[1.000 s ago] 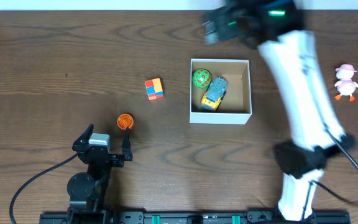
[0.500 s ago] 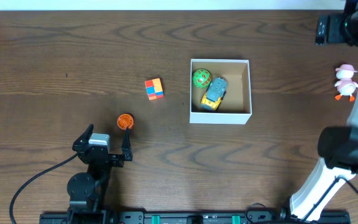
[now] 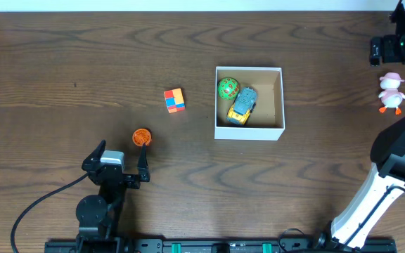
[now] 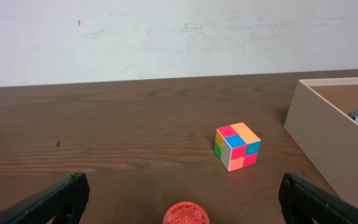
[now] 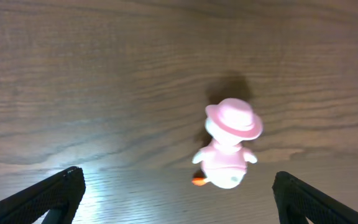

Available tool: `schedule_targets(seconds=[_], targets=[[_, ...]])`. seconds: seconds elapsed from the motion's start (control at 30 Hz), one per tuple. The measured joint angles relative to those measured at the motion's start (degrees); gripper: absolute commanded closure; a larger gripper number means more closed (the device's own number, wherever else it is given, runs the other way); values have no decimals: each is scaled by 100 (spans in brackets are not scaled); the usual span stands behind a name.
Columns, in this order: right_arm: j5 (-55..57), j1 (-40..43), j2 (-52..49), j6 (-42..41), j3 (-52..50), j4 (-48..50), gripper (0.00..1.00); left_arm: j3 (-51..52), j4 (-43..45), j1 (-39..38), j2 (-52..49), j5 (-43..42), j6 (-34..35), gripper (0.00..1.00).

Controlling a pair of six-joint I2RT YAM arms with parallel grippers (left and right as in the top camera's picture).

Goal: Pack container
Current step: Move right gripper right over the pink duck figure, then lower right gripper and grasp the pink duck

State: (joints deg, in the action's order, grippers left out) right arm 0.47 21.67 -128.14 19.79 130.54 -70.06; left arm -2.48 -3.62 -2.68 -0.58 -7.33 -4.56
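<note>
A: So, what is seen across the whole scene?

B: A dark wooden table (image 3: 62,63) is shown from above. The white-sleeved right arm (image 3: 371,204) is stretched up along the table's right edge. The black left arm (image 3: 97,211) is kept low by the front edge.

A: And how are the fingers set?

B: The left gripper (image 3: 119,157) is spread wide, and nothing is held in it. The right gripper (image 5: 178,193) is likewise parted. Its black fingers (image 5: 55,193) are seen at the two lower corners of its wrist view, with the duck figure on the wood between them.

A: Where is the container placed?

B: The container (image 3: 250,132) is set a little right of the table's centre, well apart from both grippers. Its white wall is also caught at the right edge of the left wrist view.

A: What is found inside it?

B: A yellow and grey toy truck (image 3: 242,105) is laid in the left half. A green ball (image 3: 228,88) is lodged in the far left corner, just beside the truck.

A: And outside it?

B: A multicoloured cube (image 3: 174,100) is seen on the wood to the container's left. A duck figure (image 3: 391,93) in a pink hat is stood near the right edge, below the right gripper and apart from its fingers. A small orange ball (image 3: 141,137) is seen just ahead of the left gripper.
</note>
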Motion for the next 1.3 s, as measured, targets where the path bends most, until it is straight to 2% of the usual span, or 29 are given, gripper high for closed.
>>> schedule_targets(seconds=[0.37, 1.3], targets=[[-111, 595, -586, 240, -92, 13, 1, 0, 2, 0, 0, 0, 0, 2], [-94, 791, -739, 575, -1095, 769, 1, 0, 2, 0, 0, 0, 0, 2]])
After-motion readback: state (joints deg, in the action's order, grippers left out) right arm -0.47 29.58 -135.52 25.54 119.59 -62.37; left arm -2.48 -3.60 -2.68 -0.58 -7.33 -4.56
